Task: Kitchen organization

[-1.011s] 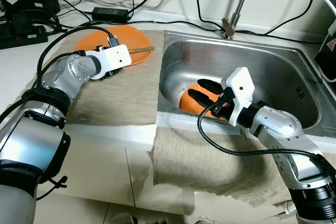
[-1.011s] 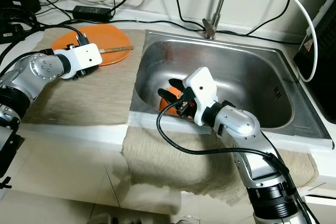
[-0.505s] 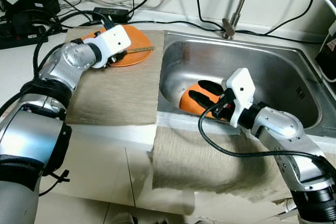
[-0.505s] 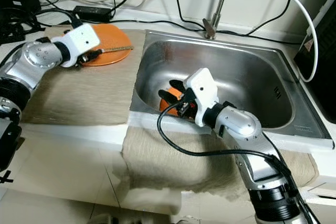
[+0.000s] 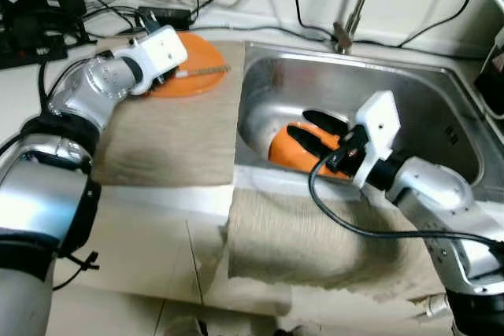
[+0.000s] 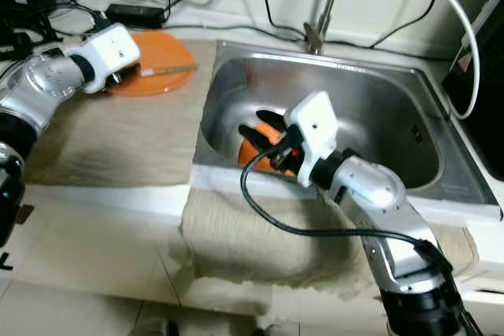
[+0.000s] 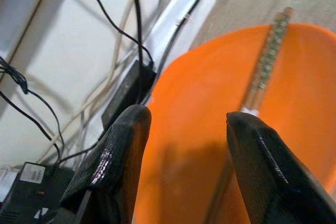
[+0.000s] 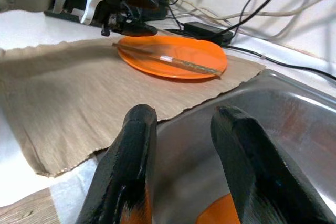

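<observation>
Left jaws (image 7: 181, 145) farther over plate (image 7: 220, 129), parted.

The two eye cameras sit up on the robot's head. They look forward and down at the shiny metal sink (image 5: 409, 100) and the flat round orange plate (image 5: 197, 60). Both see the same scene. The left wrist camera is very close above that plate (image 7: 210, 129). The right wrist camera looks from the sink toward the plate (image 8: 173, 56).

Right hand (image 6: 262, 136) above sink (image 6: 394, 108), over orange bowl (image 6: 253, 153)
</observation>
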`<state>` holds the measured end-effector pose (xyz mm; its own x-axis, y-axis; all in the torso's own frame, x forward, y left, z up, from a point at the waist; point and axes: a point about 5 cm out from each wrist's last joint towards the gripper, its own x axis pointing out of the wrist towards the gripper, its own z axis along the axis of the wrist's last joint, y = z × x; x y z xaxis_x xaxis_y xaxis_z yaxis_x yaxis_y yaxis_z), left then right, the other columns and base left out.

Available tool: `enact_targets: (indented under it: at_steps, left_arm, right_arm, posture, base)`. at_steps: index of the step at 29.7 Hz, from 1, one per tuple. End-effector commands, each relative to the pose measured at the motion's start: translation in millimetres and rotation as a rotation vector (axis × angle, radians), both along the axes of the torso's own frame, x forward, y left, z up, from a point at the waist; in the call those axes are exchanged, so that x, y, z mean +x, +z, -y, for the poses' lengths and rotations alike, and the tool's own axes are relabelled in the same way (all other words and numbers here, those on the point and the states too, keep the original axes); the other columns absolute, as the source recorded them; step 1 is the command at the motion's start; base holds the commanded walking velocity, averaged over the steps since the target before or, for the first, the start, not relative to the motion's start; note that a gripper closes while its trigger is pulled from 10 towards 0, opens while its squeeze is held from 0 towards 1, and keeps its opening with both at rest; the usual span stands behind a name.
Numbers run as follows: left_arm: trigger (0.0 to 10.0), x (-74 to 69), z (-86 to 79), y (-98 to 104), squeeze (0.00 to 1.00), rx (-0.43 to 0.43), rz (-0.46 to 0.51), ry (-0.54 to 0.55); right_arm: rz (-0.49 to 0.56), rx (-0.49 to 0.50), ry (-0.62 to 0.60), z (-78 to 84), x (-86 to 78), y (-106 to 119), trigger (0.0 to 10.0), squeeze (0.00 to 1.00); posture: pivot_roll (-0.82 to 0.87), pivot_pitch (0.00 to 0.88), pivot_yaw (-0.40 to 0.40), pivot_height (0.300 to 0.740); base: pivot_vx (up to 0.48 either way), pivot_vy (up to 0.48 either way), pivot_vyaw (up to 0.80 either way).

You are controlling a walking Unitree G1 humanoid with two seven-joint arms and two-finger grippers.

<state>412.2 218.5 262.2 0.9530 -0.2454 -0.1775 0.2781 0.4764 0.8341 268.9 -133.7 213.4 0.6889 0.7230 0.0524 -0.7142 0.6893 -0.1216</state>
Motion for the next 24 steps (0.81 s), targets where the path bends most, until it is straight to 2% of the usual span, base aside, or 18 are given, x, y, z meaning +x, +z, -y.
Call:
enact_targets:
  at_steps: [1,9,13,24]
  left_arm:
    - [10.0,0.6,1.2,8.2,0.00,0.005,0.013,-0.013]
    - [10.0,0.3,5.0,0.2,0.00,0.061,-0.047,-0.041]
    - [10.0,-1.2,-0.4,-5.5,0.00,0.128,-0.070,-0.030]
    - [10.0,-4.8,-8.9,-11.5,0.00,0.171,-0.126,-0.038]
  right_arm:
    - [0.034,0.012,0.009,3.7,-1.7,13.3,10.0,0.00]
    - [0.017,-0.084,0.062,10.2,0.5,14.8,10.0,0.00]
    - [0.022,-0.089,0.070,10.5,1.6,17.8,10.0,0.00]
    - [0.029,-0.105,0.078,12.8,5.2,18.8,10.0,0.00]
  posture:
    - [-0.15,0.191,-0.053,0.740]
    - [-0.15,0.209,-0.050,0.740]
    - [-0.15,0.216,-0.051,0.740]
    - [-0.14,0.205,-0.057,0.740]
  base:
    - [0.000,0.000,0.00]
    - [0.000,0.000,0.00]
    - [0.000,0.000,0.00]
    - [0.000,0.000,0.00]
